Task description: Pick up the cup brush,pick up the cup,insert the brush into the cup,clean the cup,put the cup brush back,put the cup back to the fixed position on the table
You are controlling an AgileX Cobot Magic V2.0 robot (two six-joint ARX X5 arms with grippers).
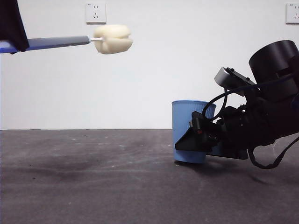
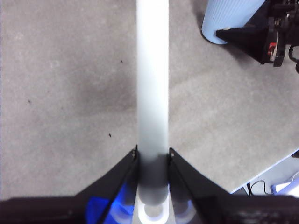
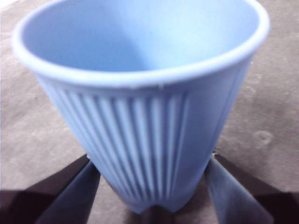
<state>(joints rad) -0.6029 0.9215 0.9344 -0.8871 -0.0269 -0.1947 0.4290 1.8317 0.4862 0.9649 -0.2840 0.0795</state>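
- The cup brush hangs high in the air at the upper left of the front view, lying nearly level, its cream-yellow sponge head pointing toward the cup's side of the scene and well clear of the bench.
- In the left wrist view the brush's pale handle runs straight out between the two black jaws, with its looped end seated at their base.
- The left claw is clenched on the cup brush, both jaws pressing the handle's sides.
- The cup stands upright on the bench toward the right of the front view, mouth up, well apart from the sponge head and lower than it.
- The right claw grasps the cup low on its ribbed wall, one jaw against each side near the base.
- In the front view the right arm reaches in from the right edge, dark and bulky, with cables looping around it.
- A white wall with two sockets stands behind the bench.
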